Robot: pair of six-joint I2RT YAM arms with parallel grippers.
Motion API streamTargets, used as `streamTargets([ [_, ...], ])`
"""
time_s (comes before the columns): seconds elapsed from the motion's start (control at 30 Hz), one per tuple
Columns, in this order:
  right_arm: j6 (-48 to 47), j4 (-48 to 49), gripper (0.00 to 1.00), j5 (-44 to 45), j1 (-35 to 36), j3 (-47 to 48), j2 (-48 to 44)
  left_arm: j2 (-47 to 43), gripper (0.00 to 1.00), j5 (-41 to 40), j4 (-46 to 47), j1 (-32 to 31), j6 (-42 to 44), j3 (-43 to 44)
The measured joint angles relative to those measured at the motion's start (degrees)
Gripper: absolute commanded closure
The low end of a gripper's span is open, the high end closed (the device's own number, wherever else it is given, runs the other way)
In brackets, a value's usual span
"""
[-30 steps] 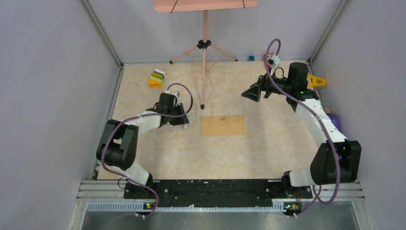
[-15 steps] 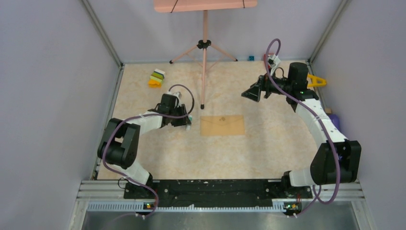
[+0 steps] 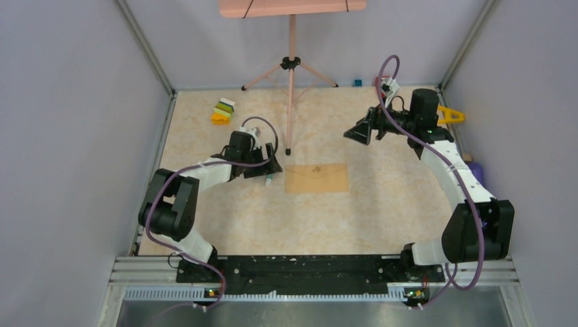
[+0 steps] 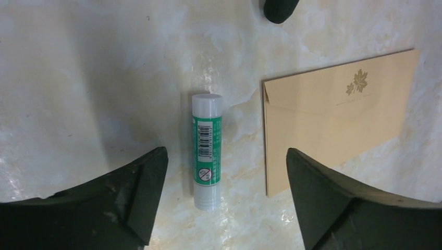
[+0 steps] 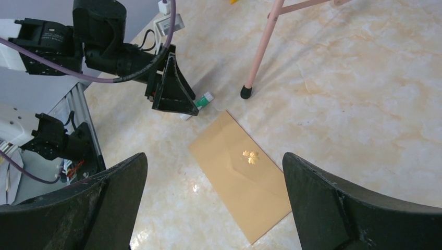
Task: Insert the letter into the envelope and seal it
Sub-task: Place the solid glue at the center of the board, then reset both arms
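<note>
Only the left wrist view shows the glue stick [image 4: 207, 151] plainly: white cap, green label, lying on the table between the wide-spread fingers of the left gripper [image 4: 224, 161], which grips nothing. From above, that stick is a small speck at the gripper's tip. The envelope [image 4: 333, 114] lies flat just beyond that gripper, on the side toward the right arm, apart from the stick. Its long axis runs side to side across the table [image 3: 225, 218], leaf mark uppermost. The right gripper [image 5: 215, 161] hangs fully spread and empty over bare table, behind and to the right of it.
</note>
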Motion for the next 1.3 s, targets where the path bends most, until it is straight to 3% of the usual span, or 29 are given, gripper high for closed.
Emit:
streamTargets([
  [0.03,0.0,0.0,0.01,0.0,0.0,0.0,0.0,0.0,0.02,-0.1,0.1,-0.1,0.2,0.1],
  [0.33,-1.0,-0.1,0.01,1.8,0.0,0.0,0.0,-1.6,0.02,-0.7,-4.8,1.7,1.8,2.0],
  [0.7,-6.5,-6.7,0.01,10.2,0.0,0.8,-4.7,-14.4,0.01,-6.6,-9.6,9.6,10.4,10.5],
  [1.03,-12.3,-11.5,0.01,29.0,0.0,-1.1,-26.4,-28.6,0.01,-9.4,-12.9,14.8,21.1,14.3],
  [1.3,-13.5,-18.0,0.01,39.6,0.0,2.1,-36.7,-41.1,0.01,-9.8,-24.8,17.7,29.0,17.9],
])
